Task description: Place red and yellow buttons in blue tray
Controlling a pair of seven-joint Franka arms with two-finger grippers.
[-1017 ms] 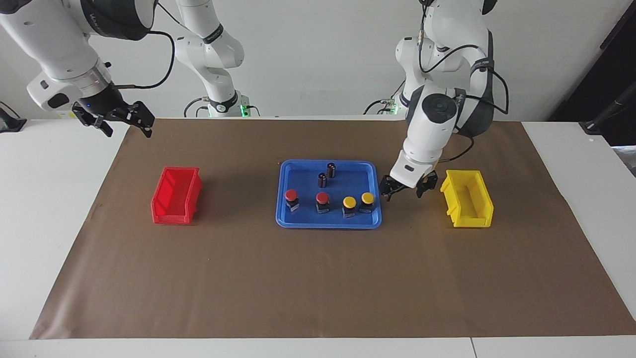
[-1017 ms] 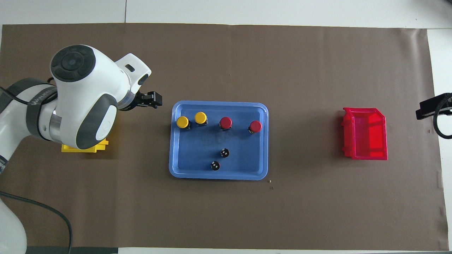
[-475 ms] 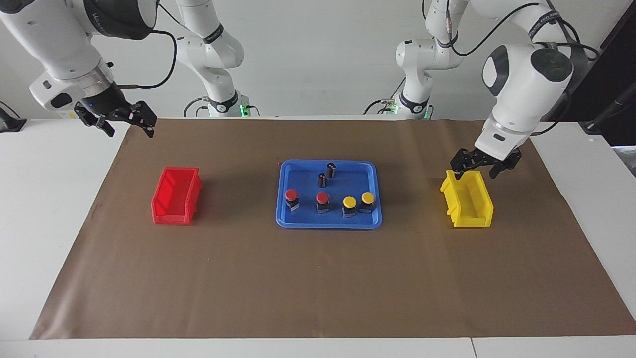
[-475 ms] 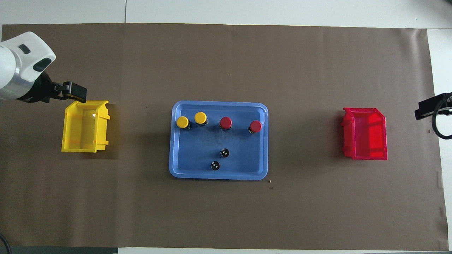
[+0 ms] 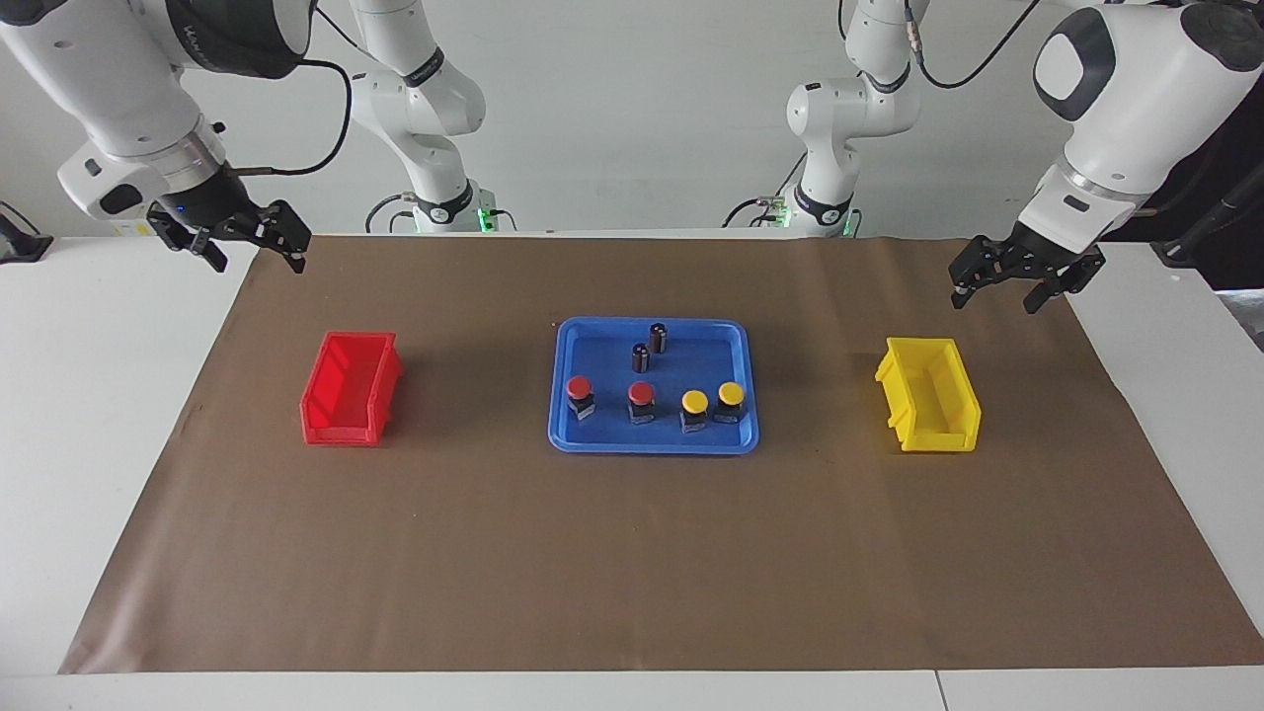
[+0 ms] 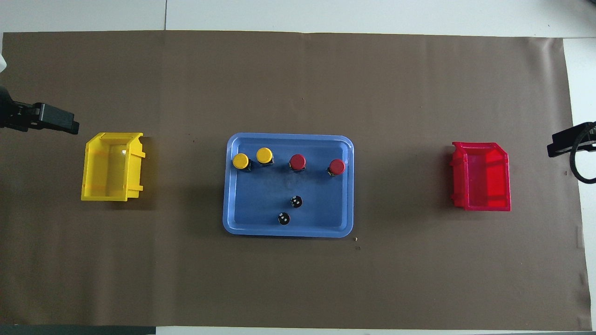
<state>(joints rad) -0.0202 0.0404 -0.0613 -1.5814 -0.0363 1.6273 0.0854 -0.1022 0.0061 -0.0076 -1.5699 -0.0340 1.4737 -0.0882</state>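
The blue tray point(image 5: 602, 346) point(image 6: 260, 204) lies at the middle of the brown mat. In it, along the side farther from the robots, stand two red buttons point(image 5: 579, 387) point(image 5: 641, 394) point(image 6: 337, 166) point(image 6: 297, 162) and two yellow buttons point(image 5: 694, 402) point(image 5: 731, 394) point(image 6: 264, 155) point(image 6: 240, 161) in a row. My left gripper point(image 5: 994, 298) point(image 6: 56, 122) hangs open and holds nothing, raised over the mat at the left arm's end, off the yellow bin. My right gripper point(image 5: 257, 259) point(image 6: 565, 142) waits open over the mat's edge at the right arm's end.
Two dark capless cylinders point(image 5: 658, 338) point(image 5: 640, 357) point(image 6: 296, 201) point(image 6: 284, 218) stand in the tray, nearer to the robots than the buttons. A yellow bin point(image 5: 930, 407) point(image 6: 111, 166) sits toward the left arm's end, a red bin point(image 5: 351, 390) point(image 6: 482, 177) toward the right arm's end.
My left arm has swung away from beside the tray, passed over the yellow bin and risen toward its own end of the table. The right arm and the buttons have not moved.
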